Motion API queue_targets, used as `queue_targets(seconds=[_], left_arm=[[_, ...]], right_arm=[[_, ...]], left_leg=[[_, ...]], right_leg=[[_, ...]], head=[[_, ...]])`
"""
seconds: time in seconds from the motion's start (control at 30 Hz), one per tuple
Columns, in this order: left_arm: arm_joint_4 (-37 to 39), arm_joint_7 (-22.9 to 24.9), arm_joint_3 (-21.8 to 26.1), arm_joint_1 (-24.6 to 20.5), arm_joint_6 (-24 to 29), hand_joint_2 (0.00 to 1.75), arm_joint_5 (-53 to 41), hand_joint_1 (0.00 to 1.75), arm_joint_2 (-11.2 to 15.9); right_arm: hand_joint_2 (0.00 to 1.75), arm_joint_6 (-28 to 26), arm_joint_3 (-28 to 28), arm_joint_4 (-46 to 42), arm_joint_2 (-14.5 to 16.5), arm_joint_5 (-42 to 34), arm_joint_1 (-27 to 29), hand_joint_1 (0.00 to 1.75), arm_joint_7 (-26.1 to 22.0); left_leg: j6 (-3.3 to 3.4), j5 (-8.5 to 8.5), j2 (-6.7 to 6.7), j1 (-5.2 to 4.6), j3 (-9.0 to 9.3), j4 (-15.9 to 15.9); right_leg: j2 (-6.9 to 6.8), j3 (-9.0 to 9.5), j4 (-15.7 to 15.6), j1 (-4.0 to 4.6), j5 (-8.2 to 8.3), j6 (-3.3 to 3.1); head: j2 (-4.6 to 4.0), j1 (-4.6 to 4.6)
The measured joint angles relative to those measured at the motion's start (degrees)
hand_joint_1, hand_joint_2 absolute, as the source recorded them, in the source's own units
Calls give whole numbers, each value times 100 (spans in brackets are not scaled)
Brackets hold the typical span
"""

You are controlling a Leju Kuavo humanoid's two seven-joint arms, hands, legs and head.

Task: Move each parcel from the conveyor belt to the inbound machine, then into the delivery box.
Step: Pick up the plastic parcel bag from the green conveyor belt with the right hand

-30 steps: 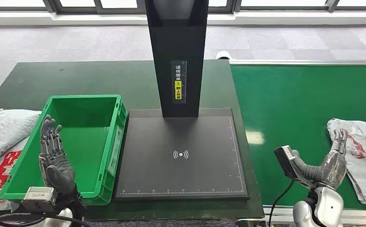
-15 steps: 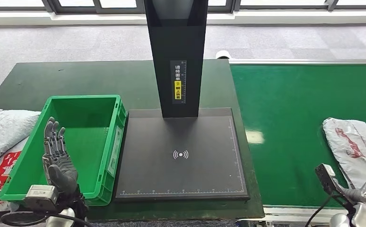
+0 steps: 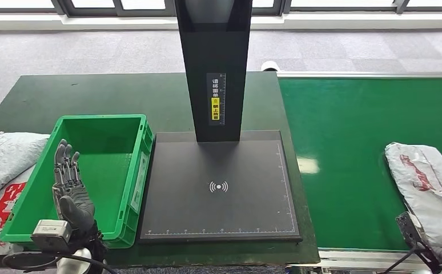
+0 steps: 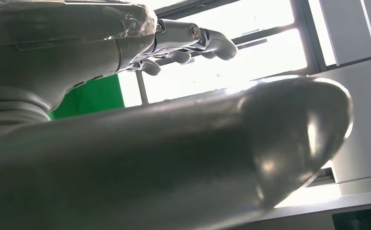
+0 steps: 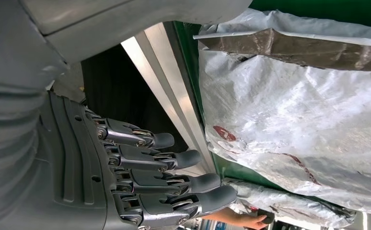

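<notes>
A white plastic parcel [image 3: 427, 185] with red print lies on the green conveyor belt [image 3: 350, 131] at its right front. My right hand [image 5: 145, 167] hangs beside the belt's metal edge, just off the parcel [image 5: 294, 110], with its fingers straight and nothing in them. Its wrist camera [image 3: 407, 225] pokes in at the lower right of the head view. My left hand [image 3: 67, 182] stands upright over the front part of the green delivery box [image 3: 124, 123], with its fingers [image 4: 188, 43] spread and holding nothing. The inbound machine's black plate [image 3: 219, 211] is bare.
The machine's black column [image 3: 213, 68] rises behind the plate. Other white parcels [image 3: 1, 165] lie to the left of the box. The belt's metal rail [image 5: 174, 96] runs along its near edge. The dark green table [image 3: 93, 94] stretches behind the box.
My right arm has dropped back and down from the parcel toward the lower right corner. The parcel has drifted slightly left on the belt. My left hand has barely moved.
</notes>
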Motion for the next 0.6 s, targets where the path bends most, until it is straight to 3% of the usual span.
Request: queue_targets(seconds=[0.4, 0.6], left_arm=[[22, 15, 0, -3, 26, 0, -78, 0, 1], [64, 17, 0, 3, 125, 0, -145, 0, 7]], right_arm=[[175, 96, -192, 205, -9, -104, -51, 0, -97], [175, 527, -238, 334, 9, 91, -273, 0, 66]], left_leg=[[0, 0, -1, 0, -2, 0], [0, 0, 3, 0, 1, 0]], right_leg=[[-2, 3, 0, 0, 0, 0], [4, 2, 0, 0, 1, 1]], head=[[0, 0], [0, -1]])
